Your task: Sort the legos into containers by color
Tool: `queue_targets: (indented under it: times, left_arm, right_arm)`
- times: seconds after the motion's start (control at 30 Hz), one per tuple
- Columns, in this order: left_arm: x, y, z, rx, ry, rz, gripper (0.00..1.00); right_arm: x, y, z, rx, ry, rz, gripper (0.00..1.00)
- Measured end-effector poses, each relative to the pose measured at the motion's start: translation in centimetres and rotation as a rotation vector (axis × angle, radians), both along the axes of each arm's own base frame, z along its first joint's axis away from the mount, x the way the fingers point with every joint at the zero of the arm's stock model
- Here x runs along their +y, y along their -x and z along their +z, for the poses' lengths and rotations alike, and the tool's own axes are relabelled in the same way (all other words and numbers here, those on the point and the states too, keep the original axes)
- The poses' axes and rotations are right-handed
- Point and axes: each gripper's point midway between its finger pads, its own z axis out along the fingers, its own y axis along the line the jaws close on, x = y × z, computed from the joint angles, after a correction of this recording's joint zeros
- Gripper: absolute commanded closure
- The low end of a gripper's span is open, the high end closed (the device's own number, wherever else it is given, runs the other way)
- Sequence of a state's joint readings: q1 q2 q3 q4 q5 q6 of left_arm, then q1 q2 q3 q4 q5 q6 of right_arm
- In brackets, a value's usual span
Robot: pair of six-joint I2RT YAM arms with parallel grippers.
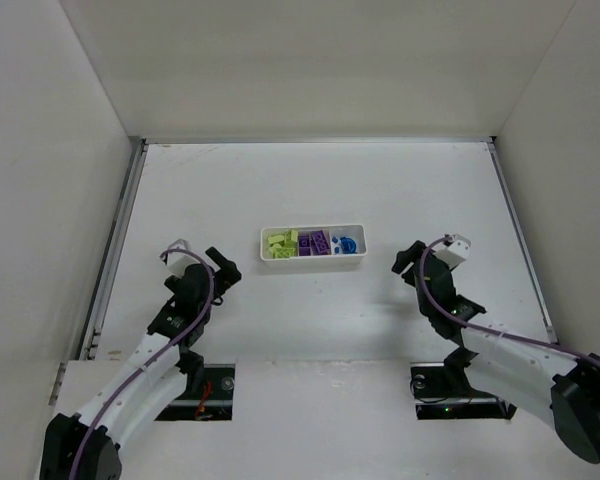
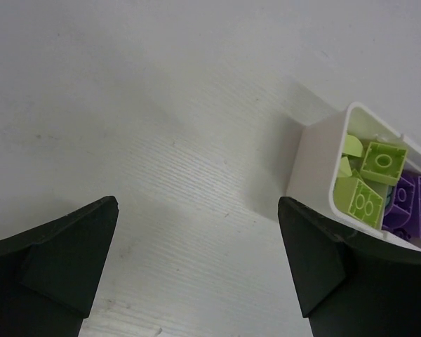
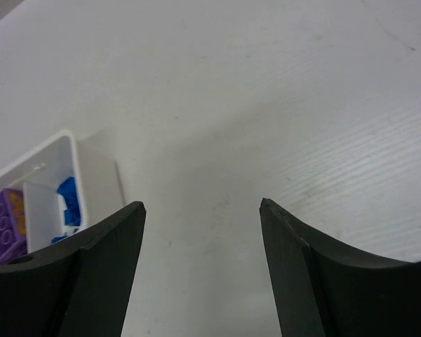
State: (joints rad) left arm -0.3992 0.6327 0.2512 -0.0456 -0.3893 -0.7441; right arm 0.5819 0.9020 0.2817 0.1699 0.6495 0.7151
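Looks done: legos (image 1: 313,241) sorted in tray (image 1: 315,259) mid-counter (image 1: 310,330), green L, purple mid, blue R, w/ L tool (image 1: 223,266) & R tool (image 1: 404,262) spread, empty, still moving either side, prob. to keep clear.

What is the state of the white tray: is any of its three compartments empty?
None is empty. The tray holds yellow-green legos in its left compartment, purple legos in the middle, blue legos in the right.
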Motion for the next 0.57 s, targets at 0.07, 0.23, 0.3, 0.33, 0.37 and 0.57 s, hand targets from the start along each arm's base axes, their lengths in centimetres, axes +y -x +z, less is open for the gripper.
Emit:
queue_targets:
  times: [0.07,0.23,0.3,0.33,0.37,0.57]
  left_arm:
    - [0.5,0.2,-0.8,0.017,-0.006,0.015,0.0]
    - [0.5,0.5,-1.8,0.011,-0.003,0.011,0.0]
    - [0.3,0.6,-2.1,0.005,-0.003,0.0,0.0]
    - [0.2,0.6,-2.1,0.005,-0.003,-0.005,0.0]
    - [0.1,0.6,-2.1,0.001,-0.002,-0.009,0.0]
    - [-0.7,0.5,-2.0,-0.007,-0.002,-0.037,0.0]
  right_arm:
    - [-1.0,0.4,-0.7,0.003,-0.007,-0.028,0.27]
    - [-2.2,0.5,-0.4,-0.057,-0.07,-0.072,0.27]
    - [-2.2,0.4,-0.1,-0.07,-0.086,-0.07,0.27]
    - [-2.1,0.4,0.0,-0.075,-0.094,-0.066,0.27]
    - [-2.0,0.3,0.1,-0.08,-0.099,-0.063,0.27]
    - [-1.8,0.2,0.3,-0.085,-0.105,-0.057,0.27]
